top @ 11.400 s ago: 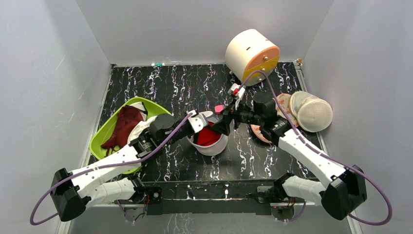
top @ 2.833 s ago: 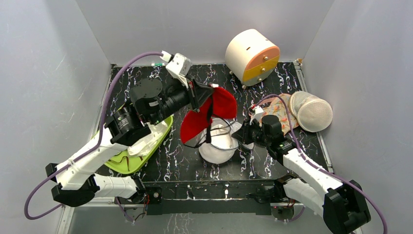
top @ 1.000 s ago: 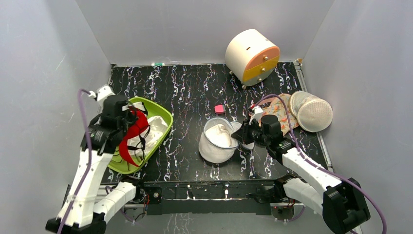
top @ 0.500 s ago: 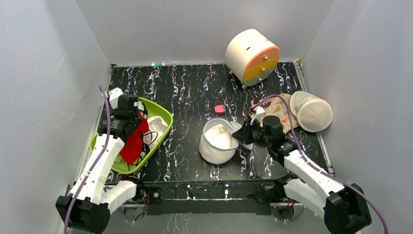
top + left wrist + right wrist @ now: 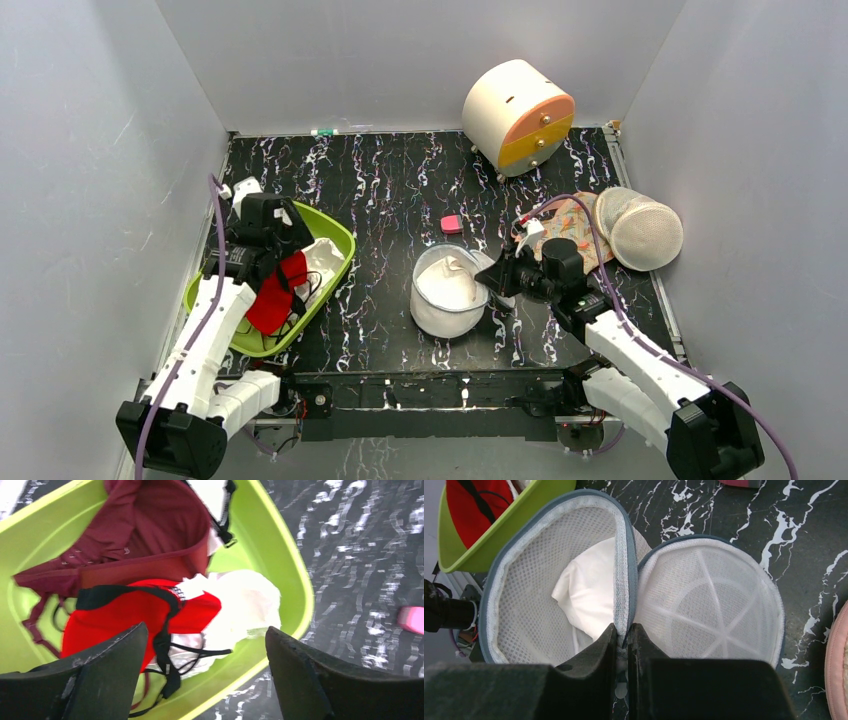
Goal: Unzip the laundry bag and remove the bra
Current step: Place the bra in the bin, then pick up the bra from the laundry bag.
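Note:
The laundry bag (image 5: 448, 290) lies unzipped at mid-table, its two mesh halves spread apart (image 5: 539, 580), with white cloth (image 5: 589, 595) inside. My right gripper (image 5: 625, 632) is shut on the bag's bluish rim where the halves meet (image 5: 497, 280). The red bra (image 5: 125, 615) with black straps lies in the green basket (image 5: 295, 590), on top of white fabric and next to a maroon garment (image 5: 160, 525). My left gripper (image 5: 205, 670) hangs open just above it with nothing between its fingers (image 5: 287, 243). The bra (image 5: 272, 300) shows at the basket's near side.
A white and orange drum (image 5: 517, 115) stands at the back right. A domed mesh bag (image 5: 640, 228) and orange floral fabric (image 5: 570, 225) lie at the right edge. A small pink item (image 5: 451, 223) sits behind the laundry bag. Grey walls close in on three sides.
My left gripper has opened over the green basket and the red bra has dropped out of it into the basket. My right gripper holds the bag rim as before.

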You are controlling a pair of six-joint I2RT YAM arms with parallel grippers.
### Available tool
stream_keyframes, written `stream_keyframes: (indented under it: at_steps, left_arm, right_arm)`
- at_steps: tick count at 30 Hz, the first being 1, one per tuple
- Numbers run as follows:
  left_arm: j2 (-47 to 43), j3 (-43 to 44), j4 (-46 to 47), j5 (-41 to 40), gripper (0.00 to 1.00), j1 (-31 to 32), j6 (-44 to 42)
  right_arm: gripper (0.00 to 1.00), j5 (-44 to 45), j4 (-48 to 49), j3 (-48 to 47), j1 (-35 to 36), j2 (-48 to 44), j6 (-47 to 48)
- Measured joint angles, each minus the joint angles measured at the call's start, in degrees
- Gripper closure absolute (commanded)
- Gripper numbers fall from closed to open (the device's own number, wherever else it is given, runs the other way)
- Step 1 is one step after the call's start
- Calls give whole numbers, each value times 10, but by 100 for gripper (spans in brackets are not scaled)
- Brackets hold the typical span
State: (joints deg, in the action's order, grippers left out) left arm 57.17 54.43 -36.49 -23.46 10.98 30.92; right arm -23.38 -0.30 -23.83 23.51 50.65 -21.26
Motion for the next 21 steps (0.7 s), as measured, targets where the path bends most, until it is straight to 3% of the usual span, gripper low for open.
stream_keyframes:
  at_steps: [11, 21]
  left_arm:
    - [-6, 67, 2, 172, 2, 0, 33]
    - [-21, 3, 75, 319, 21, 17, 107]
  right_arm:
    - [100, -49, 44, 4, 0, -14, -2]
    - [100, -57, 61, 14, 0, -10, -7]
